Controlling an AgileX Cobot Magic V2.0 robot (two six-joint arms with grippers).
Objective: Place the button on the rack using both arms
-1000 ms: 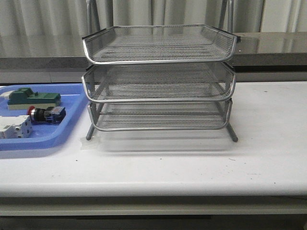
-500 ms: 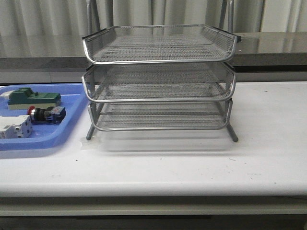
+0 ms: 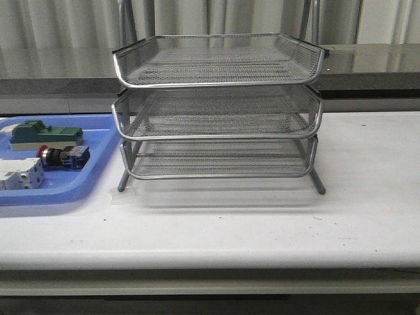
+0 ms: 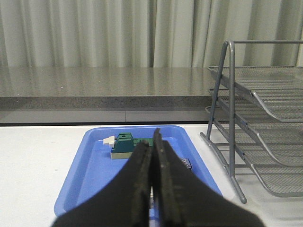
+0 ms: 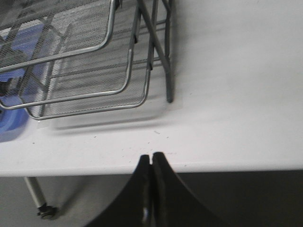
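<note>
On the blue tray (image 3: pixel 65 187), at nine o'clock from the rack (image 3: pixel 216 108), the button (image 3: pixel 62 156) lay within my left gripper's (image 4: pixel 152 156) reach, both grippers' jaws pressed together, empty.

Left gripper (image 4: pixel 152 156) over blue tray (image 4: pixel 90 177), fingers pressed together.
Green block (image 4: pixel 126 145) lies in the tray beyond the fingertips; rack (image 4: pixel 258 123) stands on the table just beside the tray.

Silver mesh rack (image 3: pixel 218 108) on a white worktop (image 3: pixel 262 223). Blue tray (image 3: pixel 59 187) at the left edge holds a red-capped button (image 3: pixel 63 156), a green-topped block (image 3: pixel 46 134) and a white breaker (image 3: pixel 20 176).
</note>
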